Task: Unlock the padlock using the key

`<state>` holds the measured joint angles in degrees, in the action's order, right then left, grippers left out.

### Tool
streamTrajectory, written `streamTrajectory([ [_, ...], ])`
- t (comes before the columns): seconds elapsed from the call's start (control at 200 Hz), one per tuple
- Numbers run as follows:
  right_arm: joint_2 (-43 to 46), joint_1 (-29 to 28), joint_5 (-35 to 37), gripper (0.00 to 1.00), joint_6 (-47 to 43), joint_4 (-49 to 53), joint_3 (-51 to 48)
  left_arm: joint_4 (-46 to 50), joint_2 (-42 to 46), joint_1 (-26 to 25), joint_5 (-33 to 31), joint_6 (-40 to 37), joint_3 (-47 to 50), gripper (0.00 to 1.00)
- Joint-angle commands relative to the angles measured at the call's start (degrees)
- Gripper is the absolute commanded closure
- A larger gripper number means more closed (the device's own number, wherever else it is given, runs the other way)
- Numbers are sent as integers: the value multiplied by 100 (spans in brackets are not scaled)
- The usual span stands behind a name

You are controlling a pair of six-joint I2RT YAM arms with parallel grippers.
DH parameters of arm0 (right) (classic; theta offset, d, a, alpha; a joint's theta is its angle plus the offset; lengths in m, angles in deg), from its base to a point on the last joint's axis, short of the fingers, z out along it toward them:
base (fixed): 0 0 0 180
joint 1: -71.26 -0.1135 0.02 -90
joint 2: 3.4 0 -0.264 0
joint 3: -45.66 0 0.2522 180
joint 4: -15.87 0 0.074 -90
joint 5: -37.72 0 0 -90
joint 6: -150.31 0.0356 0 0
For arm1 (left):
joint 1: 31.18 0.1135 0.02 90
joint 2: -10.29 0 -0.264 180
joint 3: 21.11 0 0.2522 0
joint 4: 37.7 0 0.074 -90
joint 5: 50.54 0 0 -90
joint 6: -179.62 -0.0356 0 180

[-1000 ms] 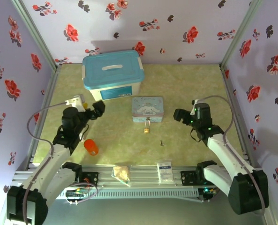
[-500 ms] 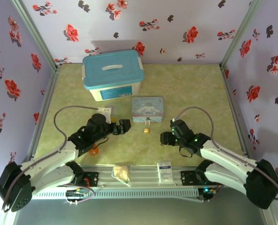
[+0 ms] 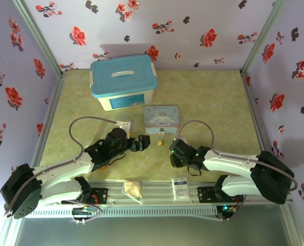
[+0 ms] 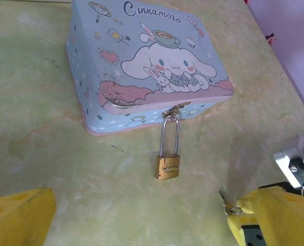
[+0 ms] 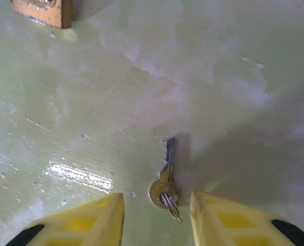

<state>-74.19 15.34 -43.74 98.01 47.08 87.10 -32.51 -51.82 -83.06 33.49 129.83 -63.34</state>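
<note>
The small brass padlock (image 3: 160,139) hangs by its silvery shackle from the clasp of the pale blue cartoon tin (image 3: 161,118), with its body flat on the mat. In the left wrist view the padlock (image 4: 167,166) lies in front of the tin (image 4: 147,66). My left gripper (image 3: 140,143) is just left of the padlock, open and empty, with one yellow finger (image 4: 19,218) at the lower left. The thin key (image 5: 168,171) lies on the mat with its ring toward me. My right gripper (image 5: 157,205) is closing and low over it, one finger on each side. The key (image 4: 229,203) also shows beside a yellow finger.
A teal-lidded storage box (image 3: 123,81) stands at the back left. On the front rail lie a white sachet (image 3: 180,185) and a snack packet (image 3: 133,188). Floral walls close in three sides.
Both arms have swung inward and down from the sides. The left gripper has come down beside the padlock, and the right gripper has come down over the key.
</note>
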Motion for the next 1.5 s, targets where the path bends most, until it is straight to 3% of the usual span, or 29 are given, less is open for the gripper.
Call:
streamTrajectory([
  [0.0,-192,-97,266,64,160,-102,73,-169,-38,-41,-127,-24,-170,0],
  [0.22,-454,-184,431,73,171,-36,71,-289,-69,-42,-158,45,-72,0],
  [0.405,-535,-174,488,100,137,-41,44,-320,-124,-42,-156,49,-60,0],
  [0.735,395,-7,270,100,-484,39,50,-821,-173,-68,259,122,82,2],
  [1.105,1583,258,-1037,100,-1146,-785,-35,-2057,-451,-85,1417,251,264,9],
  [1.495,2113,243,-1927,100,-1723,-1024,-42,-2414,-1263,-111,2267,503,-166,23],
])
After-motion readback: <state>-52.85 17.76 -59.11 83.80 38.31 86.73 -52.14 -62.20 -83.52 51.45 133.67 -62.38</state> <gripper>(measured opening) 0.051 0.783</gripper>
